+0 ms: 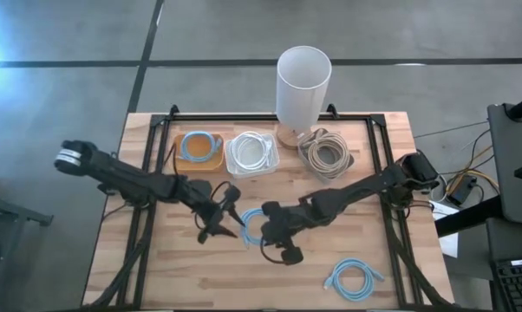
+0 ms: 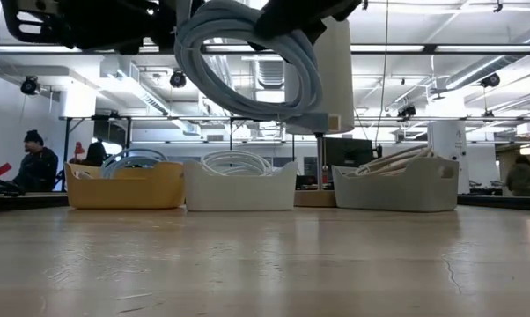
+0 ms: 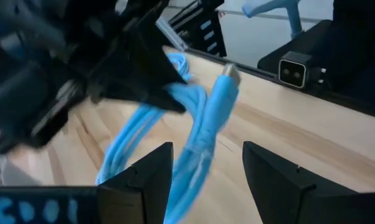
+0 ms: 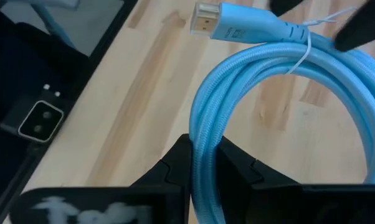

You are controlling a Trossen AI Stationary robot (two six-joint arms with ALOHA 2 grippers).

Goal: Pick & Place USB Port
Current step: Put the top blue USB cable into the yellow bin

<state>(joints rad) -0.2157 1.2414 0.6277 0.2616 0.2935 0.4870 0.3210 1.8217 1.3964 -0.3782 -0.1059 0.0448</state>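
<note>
One cable in hand: blue coiled cable (image 4: 262, 106), lifted clear of table (image 1: 157, 277).
Right gripper (image 4: 203, 163): clamped on coil.
Left gripper (image 3: 203, 171): jaws apart, beside coil.
Remaining: placement in yellow bin (image 1: 200, 149), apparently.

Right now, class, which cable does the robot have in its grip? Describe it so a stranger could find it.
Start at the tall white cylinder at the table's far edge and come towards the middle, where the two arms meet. The right gripper pinches a coiled blue cable there. Unlike the other loose blue coil, it is lifted off the wood.
</note>
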